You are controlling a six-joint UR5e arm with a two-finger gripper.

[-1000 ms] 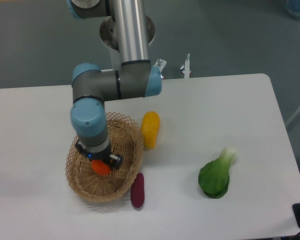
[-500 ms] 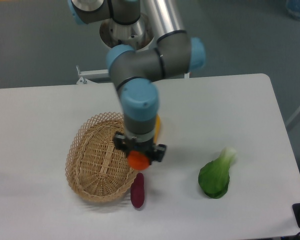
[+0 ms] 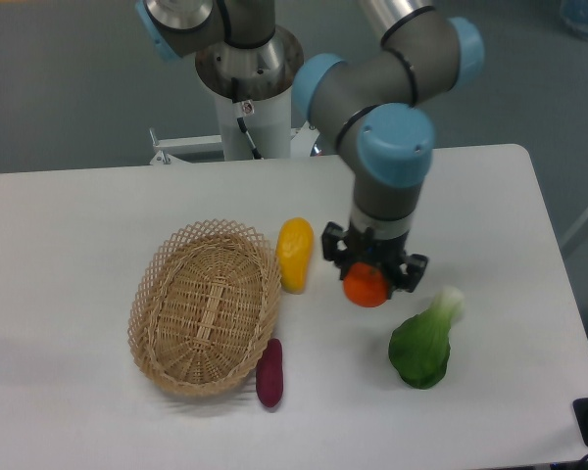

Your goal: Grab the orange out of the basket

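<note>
Gripping the orange (image 3: 367, 286), the gripper (image 3: 372, 273) hangs right of centre.
Wicker basket (image 3: 167, 338) sits lower left on the desk (image 3: 69, 225).

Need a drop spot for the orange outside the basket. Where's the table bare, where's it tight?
Bare: the left strip beside the basket, the front right corner past the bok choy, and the back edge left of the arm. Tight: the middle, where the gripper holds the orange between the yellow fruit and bok choy; the purple vegetable touches the basket.
</note>
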